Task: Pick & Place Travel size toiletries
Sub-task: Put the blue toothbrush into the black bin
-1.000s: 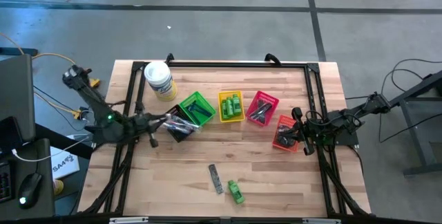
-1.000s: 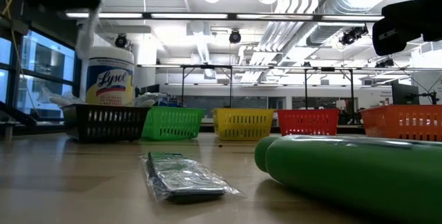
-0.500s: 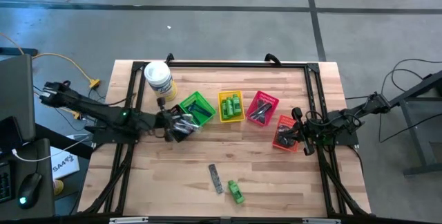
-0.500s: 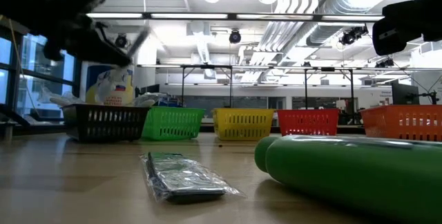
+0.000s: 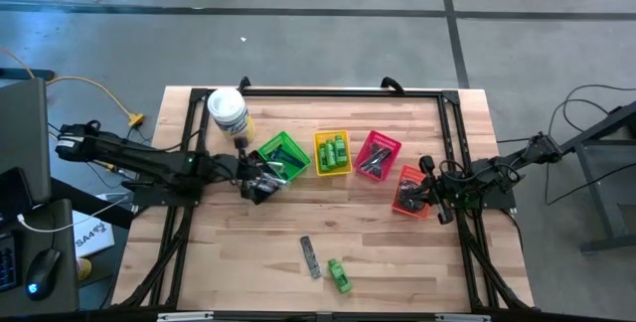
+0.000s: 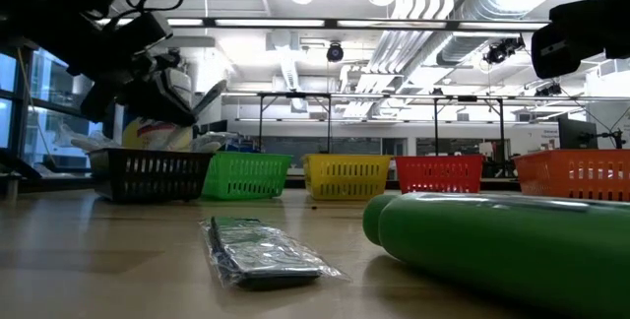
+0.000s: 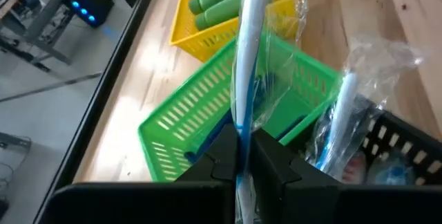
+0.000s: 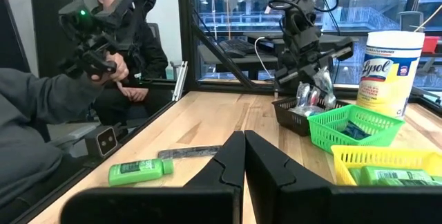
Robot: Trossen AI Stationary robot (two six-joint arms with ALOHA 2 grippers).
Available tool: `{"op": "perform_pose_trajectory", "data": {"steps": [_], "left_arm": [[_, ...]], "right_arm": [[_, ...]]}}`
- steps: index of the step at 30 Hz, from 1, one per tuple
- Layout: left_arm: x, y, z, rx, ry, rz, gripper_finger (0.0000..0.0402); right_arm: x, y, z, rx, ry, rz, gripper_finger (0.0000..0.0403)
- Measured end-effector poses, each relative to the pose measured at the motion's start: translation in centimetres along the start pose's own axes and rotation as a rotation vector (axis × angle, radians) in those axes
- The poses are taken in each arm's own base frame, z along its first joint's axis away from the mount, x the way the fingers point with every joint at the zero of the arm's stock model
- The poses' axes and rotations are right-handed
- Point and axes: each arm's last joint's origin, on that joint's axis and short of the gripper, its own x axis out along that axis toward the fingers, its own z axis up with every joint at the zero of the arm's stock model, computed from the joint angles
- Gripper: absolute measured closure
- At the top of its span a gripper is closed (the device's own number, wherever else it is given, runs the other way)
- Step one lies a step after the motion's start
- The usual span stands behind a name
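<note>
At the left, the left gripper [image 7: 238,156] is clamped on a clear-wrapped stick [image 7: 245,58], held above the black basket [image 5: 252,189] and the green basket [image 5: 281,155]; its sorting is judged under way, not finished. Further along, green bottles are already gathered in the yellow basket [image 5: 333,152], and dark items lie in the red basket [image 5: 377,155] and the orange basket [image 5: 410,191]. Two pieces are left loose on the surface [image 5: 397,262]: a wrapped comb [image 5: 310,256] and a green mini bottle [image 5: 340,275] (just beside each other). At the right, the right gripper [image 8: 244,156] waits fully closed and empty beside the orange basket.
</note>
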Motion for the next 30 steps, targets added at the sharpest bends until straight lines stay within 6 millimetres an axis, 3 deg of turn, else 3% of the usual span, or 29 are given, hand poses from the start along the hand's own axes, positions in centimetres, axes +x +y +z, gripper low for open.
{"op": "perform_pose_trajectory", "data": {"steps": [12, 30], "left_arm": [[0.51, -0.22, -0.46, 0.196, 0.029, -0.055, 0.0385], [0.45, -0.48, -1.06, 0.203, 0.076, -0.111, 0.0385]], "right_arm": [[0.00, 0.00, 0.00, -0.002, 0.000, 0.000, 0.0400], [0.00, 0.01, 0.01, -0.002, -0.001, 0.002, 0.0400]]}}
